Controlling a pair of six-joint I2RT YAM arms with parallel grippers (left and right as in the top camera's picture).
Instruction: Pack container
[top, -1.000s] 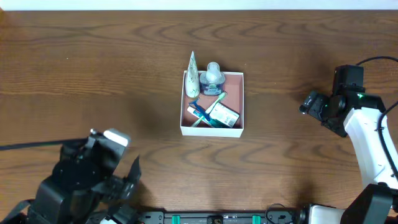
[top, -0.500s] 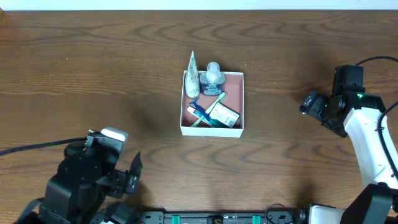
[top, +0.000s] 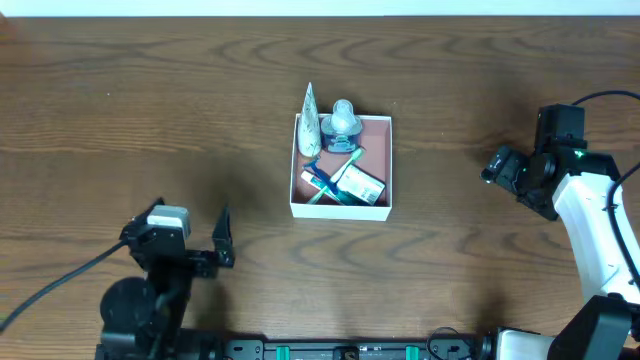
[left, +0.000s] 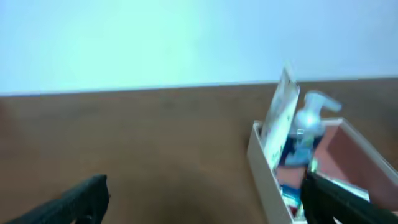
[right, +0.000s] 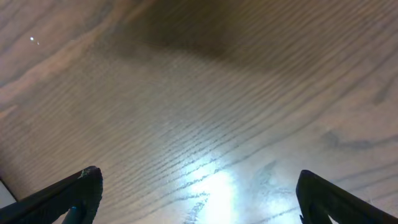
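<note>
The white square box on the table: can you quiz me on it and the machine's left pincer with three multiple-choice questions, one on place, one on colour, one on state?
1. Where does the white square open-topped box stand?
A) near the middle of the brown wooden table
B) at the table's left edge
C) held up in the air

2. What colour is its inside?
A) green
B) black
C) reddish-pink

3. How is the left pincer?
A) shut on a tube
B) open and empty
C) out of sight

Answers:
1 A, the overhead view shows it mid-table.
2 C, bare pink floor shows beside the toiletries.
3 B, its two fingers stand wide apart with nothing between.
</note>
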